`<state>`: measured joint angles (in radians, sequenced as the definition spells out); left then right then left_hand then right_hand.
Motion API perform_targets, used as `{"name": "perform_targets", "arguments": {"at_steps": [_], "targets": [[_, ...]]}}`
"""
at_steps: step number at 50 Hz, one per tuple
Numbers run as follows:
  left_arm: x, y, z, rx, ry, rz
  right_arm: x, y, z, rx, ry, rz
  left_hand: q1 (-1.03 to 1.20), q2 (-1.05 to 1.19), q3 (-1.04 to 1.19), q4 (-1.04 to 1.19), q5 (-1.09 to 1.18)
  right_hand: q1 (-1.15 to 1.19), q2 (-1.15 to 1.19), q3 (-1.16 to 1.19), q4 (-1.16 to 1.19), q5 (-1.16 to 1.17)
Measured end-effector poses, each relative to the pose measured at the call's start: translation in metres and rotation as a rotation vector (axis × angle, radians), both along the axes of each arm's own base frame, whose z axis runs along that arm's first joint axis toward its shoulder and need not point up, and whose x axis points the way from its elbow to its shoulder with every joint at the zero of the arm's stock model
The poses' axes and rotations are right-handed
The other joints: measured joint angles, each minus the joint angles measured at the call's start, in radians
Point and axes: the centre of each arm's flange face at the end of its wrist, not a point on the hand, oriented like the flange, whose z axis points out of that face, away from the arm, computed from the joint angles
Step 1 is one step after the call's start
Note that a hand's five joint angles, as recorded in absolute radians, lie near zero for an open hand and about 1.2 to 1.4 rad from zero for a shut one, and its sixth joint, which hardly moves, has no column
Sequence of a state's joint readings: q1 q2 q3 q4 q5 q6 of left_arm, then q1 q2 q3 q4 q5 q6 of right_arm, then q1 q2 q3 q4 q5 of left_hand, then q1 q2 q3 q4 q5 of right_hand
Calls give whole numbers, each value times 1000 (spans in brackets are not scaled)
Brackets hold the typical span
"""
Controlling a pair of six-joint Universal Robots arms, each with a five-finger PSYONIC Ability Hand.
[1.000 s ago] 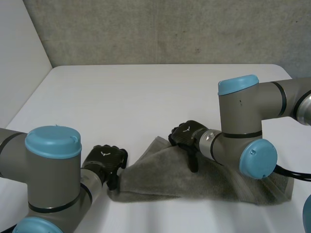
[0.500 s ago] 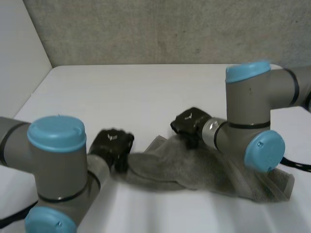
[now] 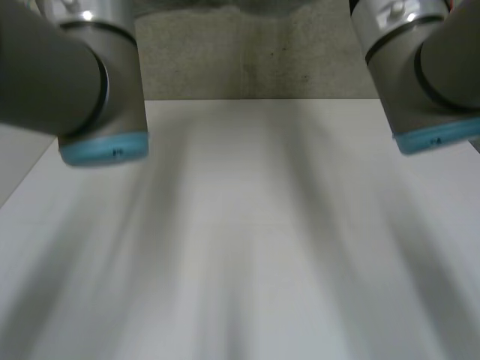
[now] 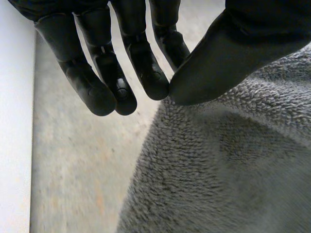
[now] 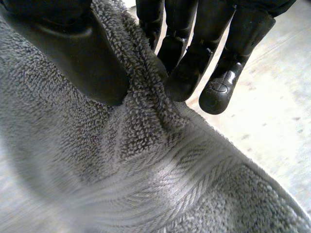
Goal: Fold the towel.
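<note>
The grey terry towel point(image 4: 218, 174) hangs from my left hand point(image 4: 141, 73), its edge pinched between the thumb and the straight fingers. In the right wrist view a ridge of the same towel point(image 5: 146, 184) is squeezed between the thumb and fingers of my right hand point(image 5: 82, 58), beside a woven band along the towel's edge. Both arms stand high over the table in the head view, the left arm point(image 3: 75, 75) and the right arm point(image 3: 427, 67) reaching up past the far wall.
The white table point(image 3: 240, 225) stretches bare below the raised arms to a grey concrete wall point(image 3: 247, 60) at the back. A white side wall point(image 3: 15, 157) borders the table on the left.
Both hands closed on the towel where it lay on the table. Both arms then swung up fast, carrying the hands and the towel off the table.
</note>
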<state>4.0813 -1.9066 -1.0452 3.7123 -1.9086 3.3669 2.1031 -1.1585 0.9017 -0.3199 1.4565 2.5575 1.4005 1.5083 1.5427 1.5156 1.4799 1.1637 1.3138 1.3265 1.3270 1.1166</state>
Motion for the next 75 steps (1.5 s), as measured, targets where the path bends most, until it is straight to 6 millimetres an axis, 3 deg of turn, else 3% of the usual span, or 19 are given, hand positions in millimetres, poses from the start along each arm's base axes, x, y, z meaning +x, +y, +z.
{"name": "perform_targets", "arguments": {"at_steps": [2, 8, 11, 18, 26, 31, 33, 34, 37, 40, 49, 63, 75], "targets": [[-1, 2, -17, 34, -40, 0, 0, 0, -12, 36, 25, 3, 2, 0, 0, 0, 0, 0, 0, 1, 0, 2], [1, 12, -92, 202, -214, -10, 1, 1, -62, 169, 123, 22, 4, 0, 1, 0, 8, 0, 0, 1, 0, 4], [5, 22, -138, 302, -313, -20, 2, 2, -101, 279, 195, 34, 4, 0, 1, 0, 8, 0, 0, 1, 0, 4], [16, 42, -217, 482, -465, -41, -1, 14, -188, 535, 344, 46, 4, 0, 1, 0, 8, 0, 0, 1, 0, 5], [25, 70, -272, 623, -581, -79, -18, 38, -254, 787, 482, 37, 4, 0, 1, 0, 8, 0, 0, 1, 0, 6], [24, 80, -275, 630, -596, -107, -28, 50, -261, 857, 510, 26, 4, 0, 1, 0, 8, 0, -2, -3, -3, 5], [22, 84, -270, 616, -588, -118, -32, 55, -257, 863, 507, 19, 4, 0, 1, 0, 8, -7, -130, -133, -136, -103], [22, 84, -268, 610, -585, -121, -33, 56, -255, 863, 505, 18, 4, 0, 1, 0, 8, -69, -226, -227, -230, -179], [19, 88, -256, 580, -566, -132, -39, 64, -245, 856, 485, 11, 4, 0, 2, 0, 9, -550, -687, -674, -678, -668], [18, 89, -249, 562, -553, -137, -44, 68, -235, 849, 449, 4, 4, 0, 2, 0, 8, -716, -853, -866, -866, -857], [19, 90, -252, 570, -556, -137, -69, 68, -217, 861, 323, -53, 4, 0, 2, 0, 8, -784, -915, -938, -948, -942], [22, 87, -259, 591, -567, -127, -111, 47, -225, 899, 254, -186, 3, 0, 2, 0, 9, -784, -915, -938, -948, -942], [22, 85, -259, 592, -565, -122, -112, 40, -232, 910, 245, -174, 3, 0, 2, 0, 8, -866, -977, -1006, -1017, -1014]]}}
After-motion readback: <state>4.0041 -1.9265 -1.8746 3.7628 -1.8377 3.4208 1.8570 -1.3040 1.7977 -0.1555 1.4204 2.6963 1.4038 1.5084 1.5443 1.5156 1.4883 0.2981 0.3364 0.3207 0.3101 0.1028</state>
